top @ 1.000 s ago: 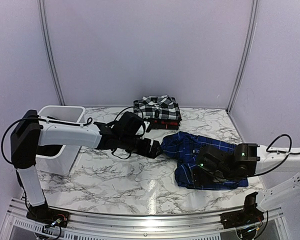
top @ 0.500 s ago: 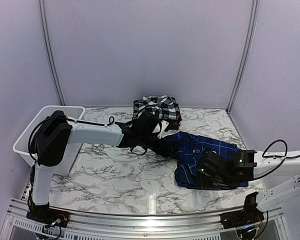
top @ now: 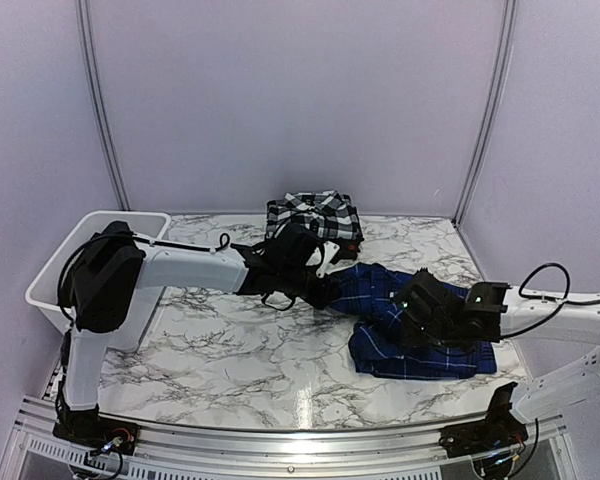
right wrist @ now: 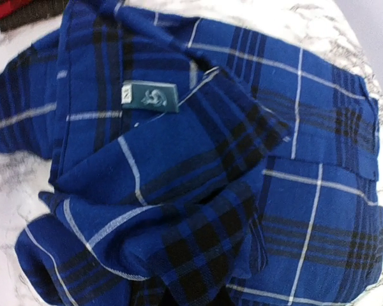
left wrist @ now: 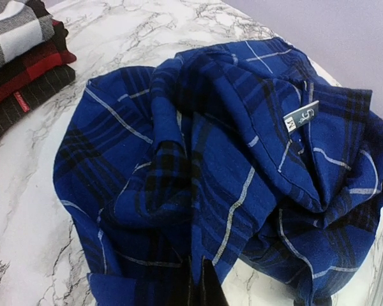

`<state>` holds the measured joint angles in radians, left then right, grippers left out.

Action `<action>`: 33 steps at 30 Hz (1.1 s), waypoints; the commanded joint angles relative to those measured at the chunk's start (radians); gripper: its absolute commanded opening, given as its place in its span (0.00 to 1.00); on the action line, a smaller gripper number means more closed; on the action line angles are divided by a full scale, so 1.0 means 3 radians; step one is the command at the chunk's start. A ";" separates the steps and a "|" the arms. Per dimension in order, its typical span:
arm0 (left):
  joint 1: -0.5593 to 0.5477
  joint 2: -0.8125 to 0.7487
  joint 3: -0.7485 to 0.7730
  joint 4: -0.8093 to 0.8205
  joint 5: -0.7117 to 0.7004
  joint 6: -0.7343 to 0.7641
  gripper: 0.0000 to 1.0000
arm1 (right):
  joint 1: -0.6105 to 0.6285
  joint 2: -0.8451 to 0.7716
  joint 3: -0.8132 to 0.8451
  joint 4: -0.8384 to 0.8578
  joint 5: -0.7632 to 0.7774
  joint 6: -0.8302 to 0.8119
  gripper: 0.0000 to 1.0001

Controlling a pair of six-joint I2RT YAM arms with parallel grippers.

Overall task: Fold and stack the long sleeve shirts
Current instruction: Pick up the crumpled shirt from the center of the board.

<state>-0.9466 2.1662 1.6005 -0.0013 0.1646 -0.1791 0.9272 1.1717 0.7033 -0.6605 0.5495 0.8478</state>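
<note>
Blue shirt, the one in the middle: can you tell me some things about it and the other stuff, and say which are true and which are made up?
1. The blue shirt is neatly folded. False: it lies crumpled in a heap.
2. The black-and-white shirt sits on top of the pile at the back. True.
3. A red-and-black shirt lies under the black-and-white one. True.
4. The blue shirt is inside the white tub. False: it lies on the marble table, and the tub stands off to the left.
5. A small label shows on the blue shirt. True.
</note>
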 commanded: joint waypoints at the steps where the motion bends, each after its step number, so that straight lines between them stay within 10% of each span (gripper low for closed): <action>1: 0.0001 -0.0552 -0.0190 0.0010 -0.0151 -0.0016 0.00 | -0.0301 -0.0124 0.0401 -0.0012 0.0384 -0.0318 0.00; 15: -0.0036 -0.2213 -0.0337 -0.0289 -0.0454 0.0139 0.00 | -0.1329 0.0152 0.2214 0.0645 0.0958 -0.2199 0.00; 33: -0.0746 -0.2006 0.1206 -0.0842 0.0000 0.0485 0.00 | -0.1521 0.0450 0.3618 0.1774 0.1084 -0.3776 0.00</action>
<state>-1.1381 1.5688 1.8782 -0.2089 0.0959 -0.0505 0.5137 1.2987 1.6886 -0.2783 0.7662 -0.1604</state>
